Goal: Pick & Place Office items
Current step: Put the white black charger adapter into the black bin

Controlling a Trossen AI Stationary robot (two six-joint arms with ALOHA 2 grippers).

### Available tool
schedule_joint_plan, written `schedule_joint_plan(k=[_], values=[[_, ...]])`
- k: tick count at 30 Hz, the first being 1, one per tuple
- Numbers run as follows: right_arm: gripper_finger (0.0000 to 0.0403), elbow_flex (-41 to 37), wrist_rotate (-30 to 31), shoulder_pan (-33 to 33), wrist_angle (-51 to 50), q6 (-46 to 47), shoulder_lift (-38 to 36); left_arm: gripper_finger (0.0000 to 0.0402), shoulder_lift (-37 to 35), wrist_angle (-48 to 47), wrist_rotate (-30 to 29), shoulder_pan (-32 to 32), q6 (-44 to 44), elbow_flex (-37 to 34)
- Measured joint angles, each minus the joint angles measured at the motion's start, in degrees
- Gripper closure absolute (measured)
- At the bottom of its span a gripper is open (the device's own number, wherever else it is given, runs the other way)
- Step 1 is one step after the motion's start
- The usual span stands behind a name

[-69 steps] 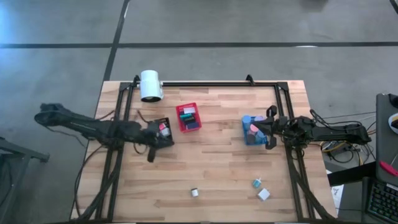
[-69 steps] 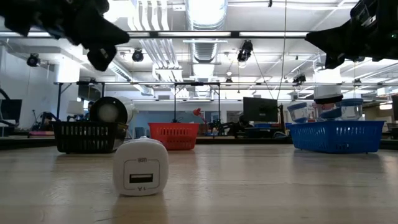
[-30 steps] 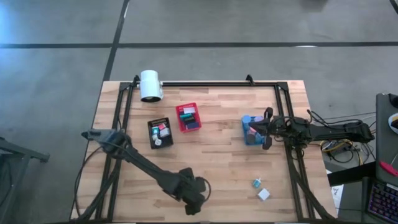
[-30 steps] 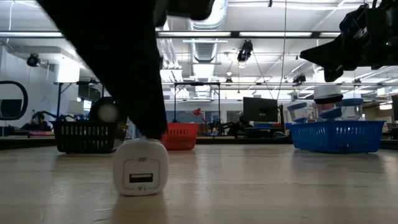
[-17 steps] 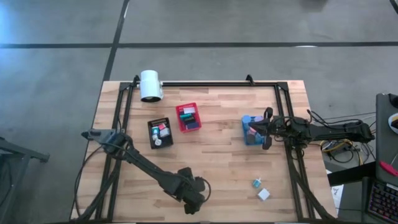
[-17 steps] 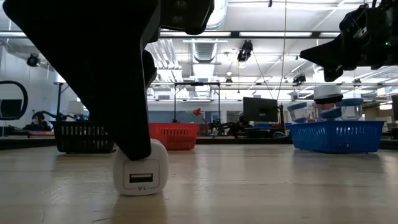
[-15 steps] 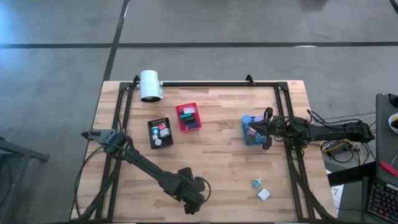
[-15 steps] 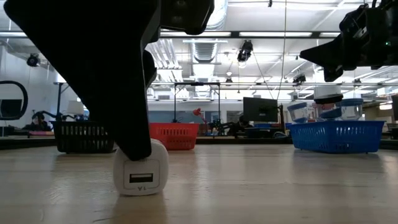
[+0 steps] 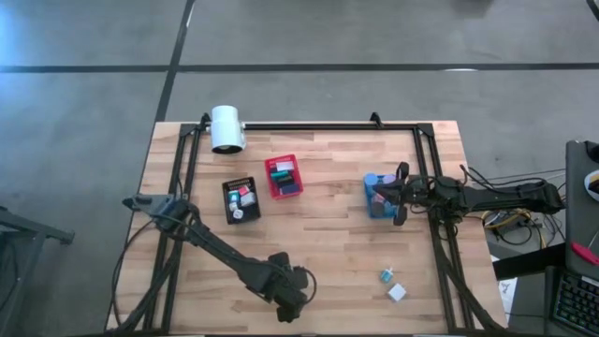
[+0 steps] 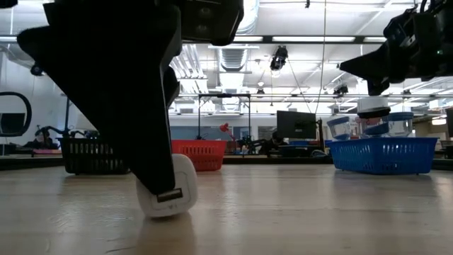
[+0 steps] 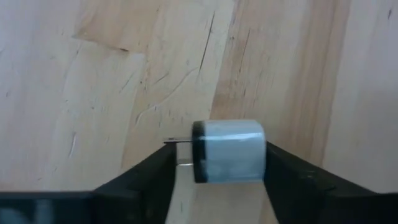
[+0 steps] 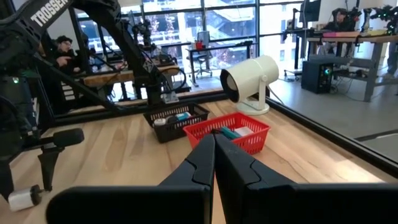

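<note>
High view: the left gripper point(image 9: 292, 304) lies low near the table's point(image 9: 328, 253) front edge, left of centre, and hides what is under it. The right gripper point(image 9: 401, 195) hangs at the blue bin point(image 9: 381, 197) by the right edge. Three bins show: one black point(image 9: 240, 199), one red point(image 9: 284, 177), one blue, each holding small coloured pieces too small to count. One white cylinder point(image 9: 226, 127) stands near the back left corner. Two loose items lie near the front right corner: a teal piece point(image 9: 386, 275) and a white block point(image 9: 397, 293), just apart.

Low view: only here does the charger point(image 10: 170, 188) show as tilted, one lower corner on the wood, with the left gripper's dark finger point(image 10: 145, 134) against its side. The blue bin's mostly blue-capped contents rise above its rim.

Left wrist view: the two fingers point(image 11: 140, 180) close narrowly on the white charger, one at each side; its black face and a metal prong point sideways.

Right wrist view: the right fingers point(image 12: 205, 163) are pressed together, holding nothing; beyond them the cylinder, black bin and red bin line up, and the left gripper with the charger shows small at the edge.
</note>
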Motion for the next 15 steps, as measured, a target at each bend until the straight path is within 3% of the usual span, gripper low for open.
schedule_joint_plan(k=[5, 15], values=[[0.0394, 0.00, 0.00, 0.00, 0.20, 0.02, -0.04, 0.0248, -0.20, 0.85, -0.01, -0.09, 0.06, -0.80], [0.0394, 0.00, -0.14, -0.01, 0.42, 0.20, -0.02, 0.0248, -2.93, -0.50, -0.13, -0.09, 2.95, -1.30]])
